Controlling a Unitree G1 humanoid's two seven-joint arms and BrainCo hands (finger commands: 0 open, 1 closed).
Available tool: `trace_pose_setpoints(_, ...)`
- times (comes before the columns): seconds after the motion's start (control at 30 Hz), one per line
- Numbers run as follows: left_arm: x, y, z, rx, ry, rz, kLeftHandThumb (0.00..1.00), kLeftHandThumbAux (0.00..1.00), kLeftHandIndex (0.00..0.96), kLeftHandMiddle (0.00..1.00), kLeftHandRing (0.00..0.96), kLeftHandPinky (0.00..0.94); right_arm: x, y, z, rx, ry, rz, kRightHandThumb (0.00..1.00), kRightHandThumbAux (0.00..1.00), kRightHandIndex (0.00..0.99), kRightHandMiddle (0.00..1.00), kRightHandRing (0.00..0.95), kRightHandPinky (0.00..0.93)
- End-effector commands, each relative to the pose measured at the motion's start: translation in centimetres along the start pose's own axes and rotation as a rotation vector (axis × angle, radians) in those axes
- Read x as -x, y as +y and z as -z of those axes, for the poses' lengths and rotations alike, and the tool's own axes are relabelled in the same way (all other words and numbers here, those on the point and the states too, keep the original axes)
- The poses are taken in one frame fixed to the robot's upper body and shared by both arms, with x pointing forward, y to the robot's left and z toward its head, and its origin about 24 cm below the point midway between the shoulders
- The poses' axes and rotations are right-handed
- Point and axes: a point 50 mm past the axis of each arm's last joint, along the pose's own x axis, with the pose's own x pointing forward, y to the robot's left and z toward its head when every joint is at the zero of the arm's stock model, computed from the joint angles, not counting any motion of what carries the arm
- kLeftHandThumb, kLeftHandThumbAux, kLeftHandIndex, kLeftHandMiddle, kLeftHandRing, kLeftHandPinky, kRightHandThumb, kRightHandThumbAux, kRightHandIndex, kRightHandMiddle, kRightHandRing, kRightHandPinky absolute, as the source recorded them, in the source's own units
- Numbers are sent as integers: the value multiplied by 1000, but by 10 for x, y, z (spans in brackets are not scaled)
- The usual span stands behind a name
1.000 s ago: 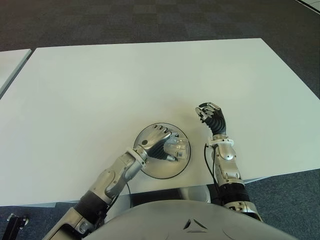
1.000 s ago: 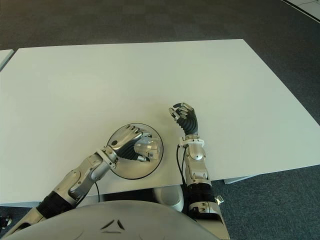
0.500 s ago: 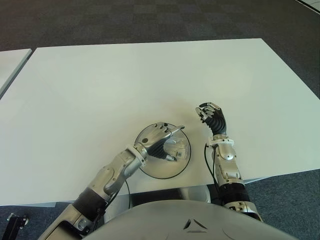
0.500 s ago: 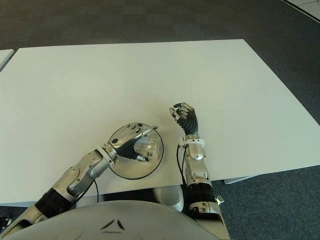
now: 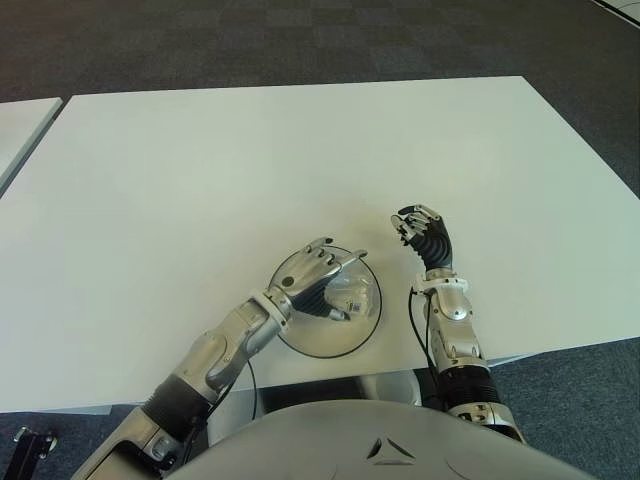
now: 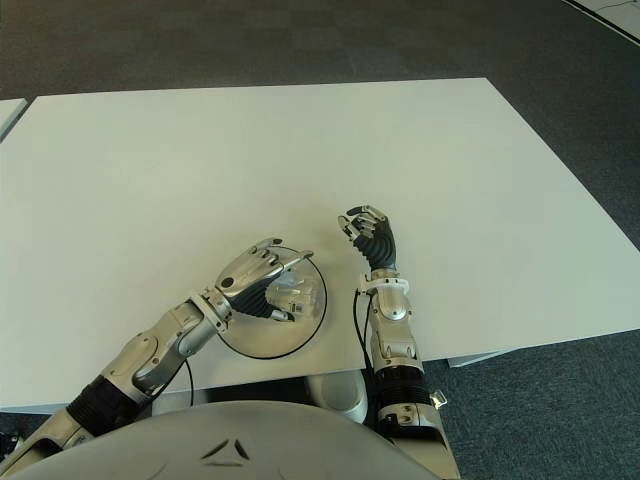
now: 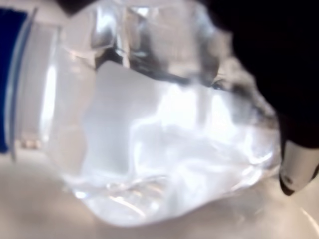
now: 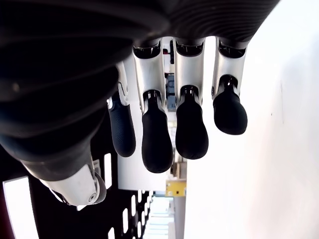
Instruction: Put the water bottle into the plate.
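White surface (image 5: 250, 150) fills most of both eye views, with dark carpet beyond its far edge and a second pale table edge at the far left. Round metallic plate (image 5: 300, 340) sits near the robot's edge of the surface, roughly centre.

Water bottle (image 5: 352, 298): clear plastic, lying on its side inside the plate, on the plate's right half. Left wrist view shows the crumpled clear body (image 7: 164, 134) close up with a blue band at one end and the plate's pale floor under it; it looks to be resting on the plate.

Left hand (image 5: 312, 280): over the plate, just left of the bottle. Fingers (image 5: 335, 258) are spread and extended above the bottle, not wrapped around it; one dark fingertip shows beside the bottle in the wrist view. Reads as released; contact with a fingertip cannot be ruled out.

Right hand (image 5: 422, 232): idle, upright just right of the plate, holding nothing; fingers (image 8: 192, 129) loosely curled in its wrist view.

Progress, judged: placement is essentially done, bottle in plate and grip let go. Left to do: clear the left hand without nudging the bottle, which could roll on its side
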Motion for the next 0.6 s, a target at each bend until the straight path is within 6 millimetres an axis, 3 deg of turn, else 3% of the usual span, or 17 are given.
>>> trace_pose_setpoints(0.03,2,-3,1,-16,-2,-15,43,592,0,0,0,0,0,0,4,-12,32,5,712,723,438,699,709,733)
trace_pose_setpoints(0.6,2,1,3,-61,17,-81,73,507,0,0,0,0,-1,0,5,-18,38,2,712,724,437,693,707,732)
